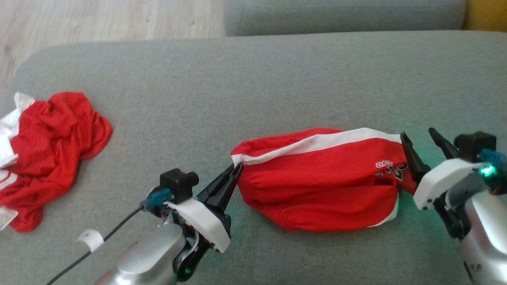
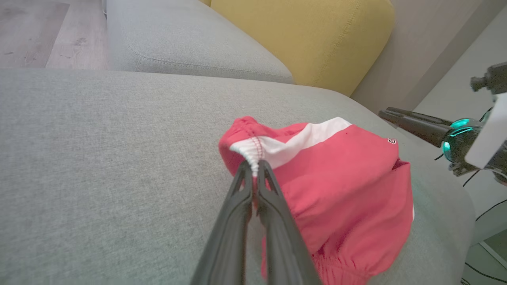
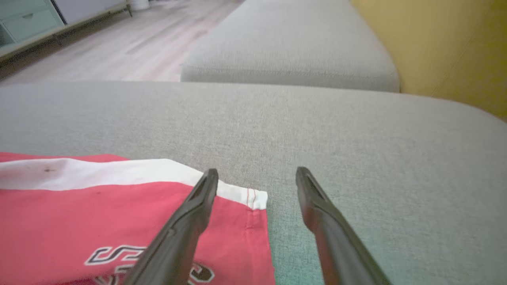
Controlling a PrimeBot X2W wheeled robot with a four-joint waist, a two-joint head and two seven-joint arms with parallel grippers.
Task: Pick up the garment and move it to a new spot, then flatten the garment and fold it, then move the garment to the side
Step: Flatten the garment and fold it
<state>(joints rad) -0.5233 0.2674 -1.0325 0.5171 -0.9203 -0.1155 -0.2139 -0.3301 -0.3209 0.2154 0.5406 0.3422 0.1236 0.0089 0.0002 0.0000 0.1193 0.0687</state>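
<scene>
The garment [image 1: 317, 178] is a pair of red shorts with a white side stripe and a dark printed logo, lying stretched across the grey cushion [image 1: 253, 79]. My left gripper [image 1: 237, 166] is shut on the white waistband corner at its left end, seen close up in the left wrist view [image 2: 253, 165] against the red cloth [image 2: 340, 178]. At the right end my right gripper [image 1: 420, 136] is open, one finger over the hem corner and the other beside it. The right wrist view shows that gripper [image 3: 257, 176] wide apart above the garment's hem [image 3: 119, 213].
A second crumpled red and white garment [image 1: 51, 150] lies at the cushion's left edge. Another grey cushion [image 1: 340, 16] sits behind, with a yellow backrest [image 2: 309, 35] to the right and wooden floor [image 1: 99, 19] at the far left.
</scene>
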